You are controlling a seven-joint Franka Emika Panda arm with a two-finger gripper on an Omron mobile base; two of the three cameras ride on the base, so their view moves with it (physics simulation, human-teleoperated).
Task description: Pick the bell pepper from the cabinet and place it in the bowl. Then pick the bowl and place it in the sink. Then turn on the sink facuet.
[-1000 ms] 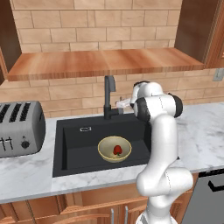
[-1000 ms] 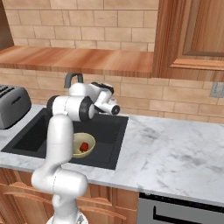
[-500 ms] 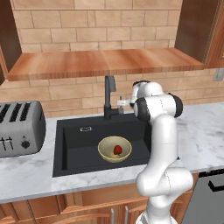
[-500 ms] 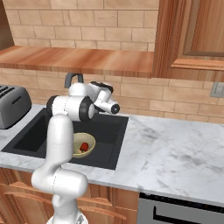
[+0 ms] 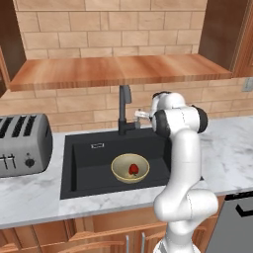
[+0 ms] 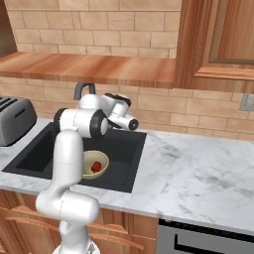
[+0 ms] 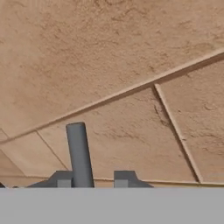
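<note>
The beige bowl (image 5: 119, 165) stands in the black sink (image 5: 89, 165), and the red bell pepper (image 5: 133, 170) lies inside it. In the right base view the bowl (image 6: 89, 159) and bell pepper (image 6: 97, 165) sit just behind my arm. The dark sink faucet (image 5: 123, 106) rises at the sink's back edge. My gripper (image 5: 143, 114) is at the faucet's light side lever, to the right of the spout. In the hand view the grey lever (image 7: 79, 153) stands between my fingertips against the left one, with a narrow gap to the right one, and my gripper (image 7: 94, 179) faces the brick wall.
A silver toaster (image 5: 22, 143) stands on the marble counter (image 5: 227, 148) left of the sink. A wooden shelf (image 5: 118, 71) overhangs the faucet. The cabinet (image 6: 218, 44) hangs at the upper right. A dark oven front (image 6: 198, 238) sits below the counter on the right.
My fingers have drawn in from wide apart to a narrow gap around the lever. The bowl and bell pepper have stayed where they were.
</note>
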